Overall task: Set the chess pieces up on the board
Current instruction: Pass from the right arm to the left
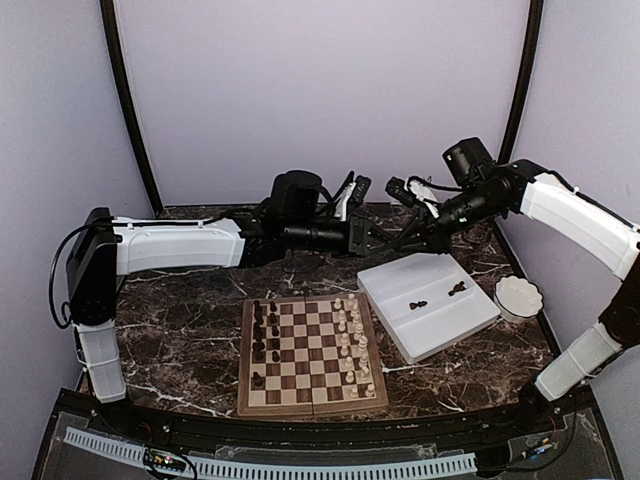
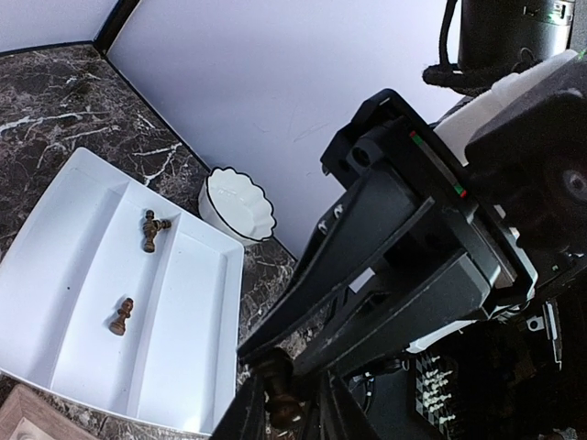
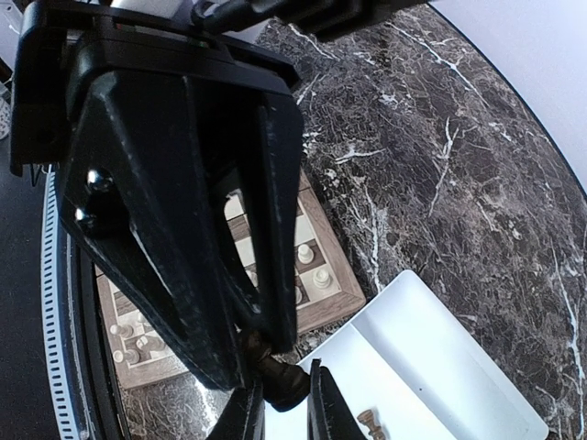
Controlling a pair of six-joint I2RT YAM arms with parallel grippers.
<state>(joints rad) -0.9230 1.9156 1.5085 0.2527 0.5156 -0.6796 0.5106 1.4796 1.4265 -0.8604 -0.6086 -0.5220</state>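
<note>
my right claw [image 3: 249, 354] pinching one tiny dark brown chess piece [image 3: 277, 374], my left claw part open around it, above dark marble tabletop [image 1: 180, 330]

The surface [image 1: 190, 330] is brown-black marble veined with white. The board [image 1: 305, 365] has dark brown and pale tan checks inside a mid-brown frame. Near-black pieces [image 1: 259, 345] line its left side and cream-white pieces [image 1: 350, 335] its right. The tray [image 1: 440, 325], right of centre, is plain white, with dark brown pieces [image 1: 418, 303] in it. The bowl [image 2: 237, 206] is white with a thin black line along its wavy rim. The walls [image 1: 320, 90] are pale lilac. The arms [image 1: 175, 245] are white with black joints. The left hand [image 2: 284, 417] and right hand [image 3: 280, 403] are black, and the piece [image 3: 275, 371] at their tips is dark brown.
</note>
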